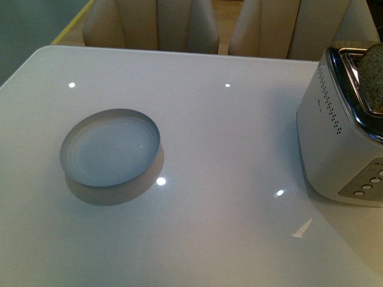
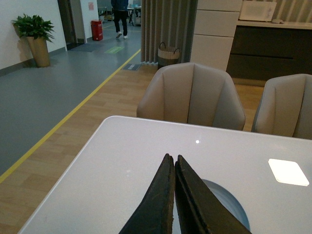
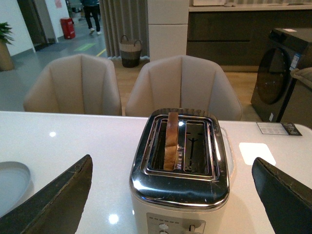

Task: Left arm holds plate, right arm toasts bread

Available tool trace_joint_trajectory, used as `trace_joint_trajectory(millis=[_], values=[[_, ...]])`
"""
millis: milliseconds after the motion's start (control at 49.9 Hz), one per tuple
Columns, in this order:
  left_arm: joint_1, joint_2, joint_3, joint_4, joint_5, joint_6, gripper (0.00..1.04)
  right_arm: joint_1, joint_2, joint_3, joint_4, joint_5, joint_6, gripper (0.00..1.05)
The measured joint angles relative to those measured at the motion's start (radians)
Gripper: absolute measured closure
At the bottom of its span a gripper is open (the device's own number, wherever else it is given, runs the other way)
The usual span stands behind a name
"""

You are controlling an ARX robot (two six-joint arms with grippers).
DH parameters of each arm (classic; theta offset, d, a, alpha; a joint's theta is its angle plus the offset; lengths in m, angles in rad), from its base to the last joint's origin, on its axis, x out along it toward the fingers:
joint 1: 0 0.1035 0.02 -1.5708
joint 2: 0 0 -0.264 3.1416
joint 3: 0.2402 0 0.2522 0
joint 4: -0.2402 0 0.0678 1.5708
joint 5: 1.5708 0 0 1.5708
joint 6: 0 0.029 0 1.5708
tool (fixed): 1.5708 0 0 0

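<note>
Beyond the bench (image 1: pixel 197 137) stand pale upholstered chairs (image 2: pixel 191 95) with seamed, shell-shaped backs, and past them a wood floor and a grey corridor. Glossy and white, the bench has a rounded corner and throws back small ceiling lights. At its right side sits the toaster (image 3: pixel 181 168), a boxy two-slot body of brushed metal with a polished chrome top, rows of vent holes and a strip of round buttons. The bread (image 3: pixel 171 140), a light-brown slice with a darker crust, stands upright in one slot, its top just above the rim; the other slot is empty. Well apart to the left lies the plate (image 1: pixel 111 147), round, shallow, pale blue-grey, with a low upright rim, bare and unheld. The left tool (image 2: pixel 173 165), dark and pointed, hovers near the plate with its fingers pressed together on nothing. The right tool (image 3: pixel 173 195) faces the toaster, fingers spread wide and empty. Toasting looks under way or done; next, I judge, the left tool must open and take the plate's rim.
</note>
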Motion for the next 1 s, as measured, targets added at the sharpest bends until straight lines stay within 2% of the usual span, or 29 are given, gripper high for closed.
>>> trace_joint_trajectory(millis=[501,942,1002], values=[[0.0,-0.299,0.0,-0.285,0.0,0.0,1.02,0.0,0.0,0.0,0.0,0.0,0.0,0.09],[0.0,-0.427,0.0,-0.412,0.0,0.002,1.02,0.0,0.0,0.0,0.0,0.0,0.0,0.09],[0.0,-0.507,0.0,-0.524,0.001,0.003,1.02,0.0,0.0,0.0,0.0,0.0,0.0,0.09]])
